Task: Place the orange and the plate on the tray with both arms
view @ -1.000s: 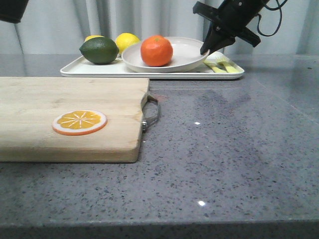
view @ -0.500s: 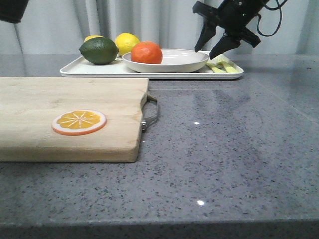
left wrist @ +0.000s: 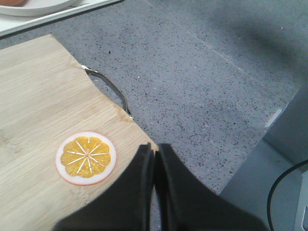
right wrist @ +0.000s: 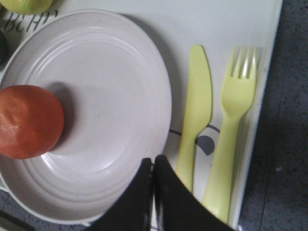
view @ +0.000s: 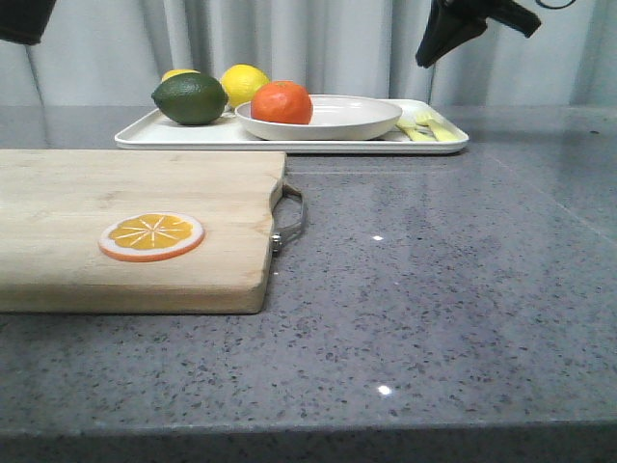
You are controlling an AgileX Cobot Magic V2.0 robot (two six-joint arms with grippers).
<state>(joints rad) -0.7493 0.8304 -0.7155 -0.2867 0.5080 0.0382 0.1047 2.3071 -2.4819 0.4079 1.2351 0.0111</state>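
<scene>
Grey speckled countertop: beneath the raised right claw (right wrist: 153, 166), fingers pressed together and empty, the round orange fruit (view: 281, 102) rests in the off-white dish (view: 337, 118) on the white rectangular tray (view: 174, 138), apparently delivered.

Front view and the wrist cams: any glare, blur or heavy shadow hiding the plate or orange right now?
Front view: sharp, with small glints on the counter only; the plate and orange are evenly lit. Right wrist view: the orange looks slightly soft and casts a mild shadow on the plate; the dark right gripper hides a little of the rim. Left wrist view: clear, neither shows fully.
</scene>
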